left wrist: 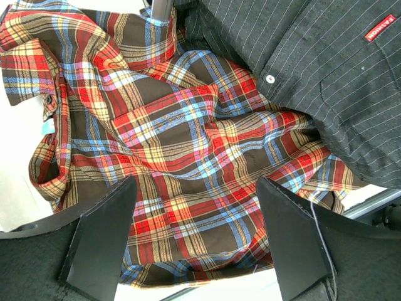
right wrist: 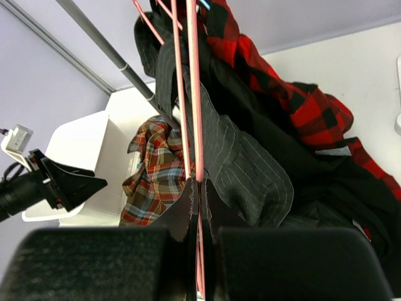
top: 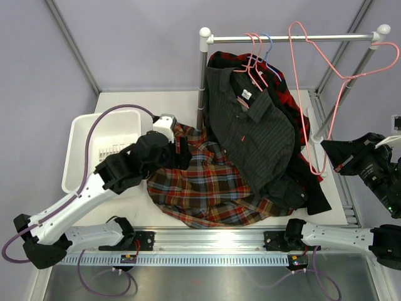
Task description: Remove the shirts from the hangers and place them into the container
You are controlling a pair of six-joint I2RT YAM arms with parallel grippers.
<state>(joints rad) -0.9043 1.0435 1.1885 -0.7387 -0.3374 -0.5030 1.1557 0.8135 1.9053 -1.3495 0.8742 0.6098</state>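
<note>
Plaid shirt is off its hanger, heaped on the surface beside the container. Our left end effector hovers over it, wide apart. The right end effector is pinched on the empty pink hanger. Next we'd say: drop, grab, carry to the container.

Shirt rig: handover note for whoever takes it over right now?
Left gripper: open over the plaid shirt, which lies on the table beside the container.
Right gripper: shut on an empty pink hanger held off the rail.
Done: plaid off its hanger.
Left: no shirt visible in the container; pinstriped shirt, black shirt and red-black check shirt hang from the rail.
</note>
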